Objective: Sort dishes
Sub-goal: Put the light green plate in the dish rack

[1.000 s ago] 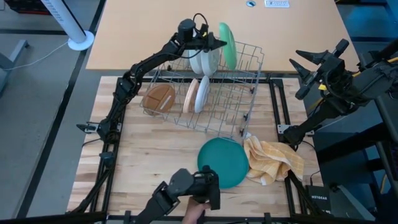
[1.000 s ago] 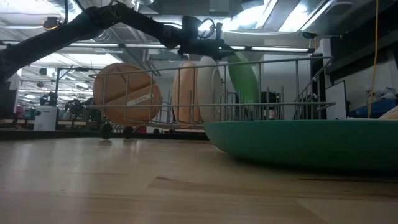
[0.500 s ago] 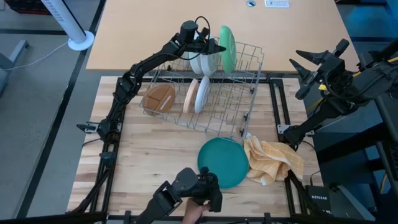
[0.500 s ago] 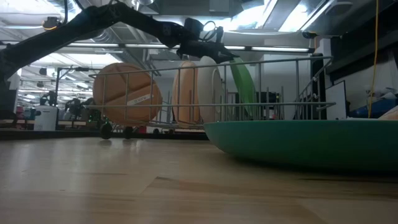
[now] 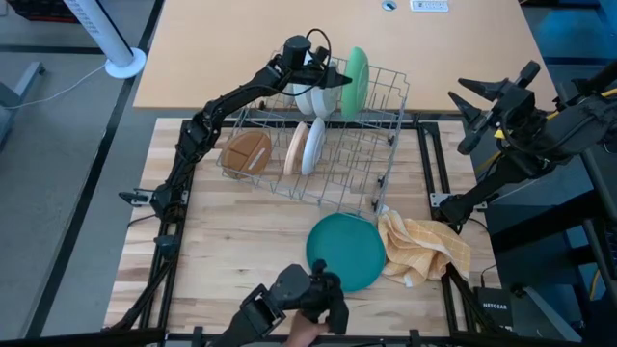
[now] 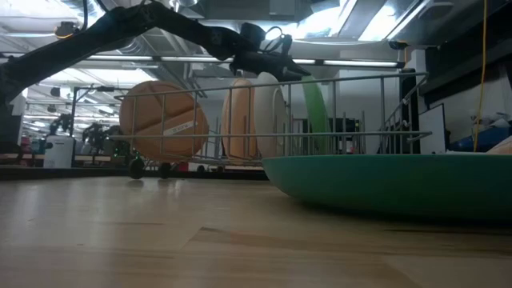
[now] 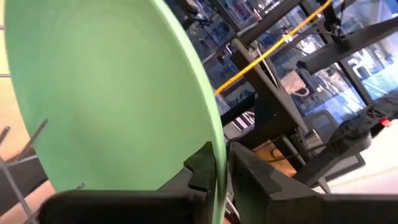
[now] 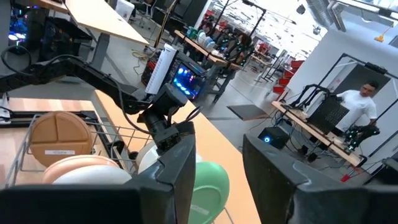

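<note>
Left gripper (image 5: 339,73) is over the far end of the grey wire rack (image 5: 386,145) near the tabletop's far edge, jaws nearly closed, pinching the rim of the round light-green plate (image 5: 357,75), which stands on edge in the rack's far row beside a white plate (image 5: 313,96). The small brown wooden plate (image 5: 246,151), a tan one (image 5: 296,149) and another white one (image 5: 312,145) stand in the near row. The large teal-blue plate (image 5: 347,251) lies flat near the tabletop's near edge, touching the crumpled yellow checked cloth (image 5: 424,249). Right gripper (image 5: 482,104) waits raised off the right edge, jaws part open, empty. Judgement: the plates look rigid, light and smooth, so slippery under a thin pinch; grip at the rim, square to it. The flat teal one gives little lip to get under.
</note>
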### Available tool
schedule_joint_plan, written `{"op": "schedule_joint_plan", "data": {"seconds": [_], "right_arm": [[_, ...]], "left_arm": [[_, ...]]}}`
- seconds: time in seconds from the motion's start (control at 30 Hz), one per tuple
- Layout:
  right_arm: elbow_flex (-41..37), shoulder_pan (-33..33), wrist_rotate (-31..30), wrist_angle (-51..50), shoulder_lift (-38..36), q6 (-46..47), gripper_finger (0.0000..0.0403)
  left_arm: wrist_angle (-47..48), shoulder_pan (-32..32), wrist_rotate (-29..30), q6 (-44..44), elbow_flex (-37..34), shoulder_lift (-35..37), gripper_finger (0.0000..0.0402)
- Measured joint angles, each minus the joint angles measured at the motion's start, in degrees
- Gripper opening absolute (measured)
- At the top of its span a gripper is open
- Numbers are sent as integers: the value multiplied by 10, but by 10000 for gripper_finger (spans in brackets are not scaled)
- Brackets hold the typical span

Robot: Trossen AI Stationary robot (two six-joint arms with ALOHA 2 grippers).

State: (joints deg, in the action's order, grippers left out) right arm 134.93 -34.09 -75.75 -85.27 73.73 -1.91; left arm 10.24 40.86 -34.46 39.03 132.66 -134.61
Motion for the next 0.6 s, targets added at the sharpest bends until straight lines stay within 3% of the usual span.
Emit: {"op": "schedule_joint_plan", "data": {"seconds": [0.37, 0.6], "right_arm": [[-2, 0, 41, -47, 0, 76, 137], [-27, 0, 44, -48, 0, 80, 137]], "left_arm": [[-7, 0, 43, 33, 0, 0, 70], [-11, 0, 79, 80, 0, 0, 112]]}}
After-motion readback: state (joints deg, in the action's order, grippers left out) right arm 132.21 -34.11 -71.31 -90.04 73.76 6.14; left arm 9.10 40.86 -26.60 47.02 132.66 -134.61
